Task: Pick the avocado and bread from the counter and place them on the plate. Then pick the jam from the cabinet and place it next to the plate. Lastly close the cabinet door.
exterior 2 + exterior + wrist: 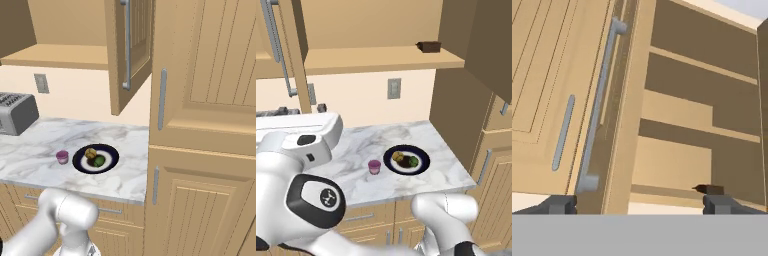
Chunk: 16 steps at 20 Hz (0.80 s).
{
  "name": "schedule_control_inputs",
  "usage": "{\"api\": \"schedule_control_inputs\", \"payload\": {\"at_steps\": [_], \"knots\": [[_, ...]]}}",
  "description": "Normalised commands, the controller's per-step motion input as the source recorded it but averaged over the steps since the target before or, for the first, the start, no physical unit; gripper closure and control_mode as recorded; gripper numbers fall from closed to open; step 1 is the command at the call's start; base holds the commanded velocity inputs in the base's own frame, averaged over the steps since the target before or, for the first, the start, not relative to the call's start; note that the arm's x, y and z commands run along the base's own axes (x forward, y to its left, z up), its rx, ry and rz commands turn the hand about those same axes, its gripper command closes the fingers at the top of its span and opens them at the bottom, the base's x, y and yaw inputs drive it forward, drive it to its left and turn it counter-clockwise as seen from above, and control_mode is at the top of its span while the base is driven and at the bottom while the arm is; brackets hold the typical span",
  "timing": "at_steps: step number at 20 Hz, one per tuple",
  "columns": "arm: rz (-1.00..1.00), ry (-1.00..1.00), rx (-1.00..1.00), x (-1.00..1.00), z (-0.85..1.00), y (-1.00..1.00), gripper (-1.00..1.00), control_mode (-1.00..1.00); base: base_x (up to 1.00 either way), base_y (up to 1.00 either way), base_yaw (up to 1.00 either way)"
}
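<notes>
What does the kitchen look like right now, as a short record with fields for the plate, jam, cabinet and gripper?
plate: on the counter, holding the bread and the avocado
jam: on the counter beside the plate, apart from it
cabinet: doors open, brown box on its shelf
gripper: open, empty, facing the cabinet's door handle

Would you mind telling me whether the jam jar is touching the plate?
Apart. In the left base view, a strip of bare white counter shows plainly between the jam jar and the plate rim.
</notes>
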Motion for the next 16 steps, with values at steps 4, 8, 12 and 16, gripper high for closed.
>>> {"api": "schedule_control_inputs", "payload": {"at_steps": [4, 8, 12, 16], "knots": [[-0.16, 0.0, 0.0, 0.54, 0.0, 0.19, -1.0, -1.0, 0.0, 0.0, 0.0], [-0.21, 0.0, -0.01, 0.64, -0.03, 0.1, -1.0, -1.0, 0.0, 0.0, 0.0], [-0.26, -0.03, -0.01, 0.53, -0.1, -0.11, -1.0, -1.0, 0.0, 0.0, 0.0], [-0.22, -0.11, 0.0, 0.44, -0.11, -0.45, -1.0, -1.0, 0.0, 0.0, 0.0]]}}
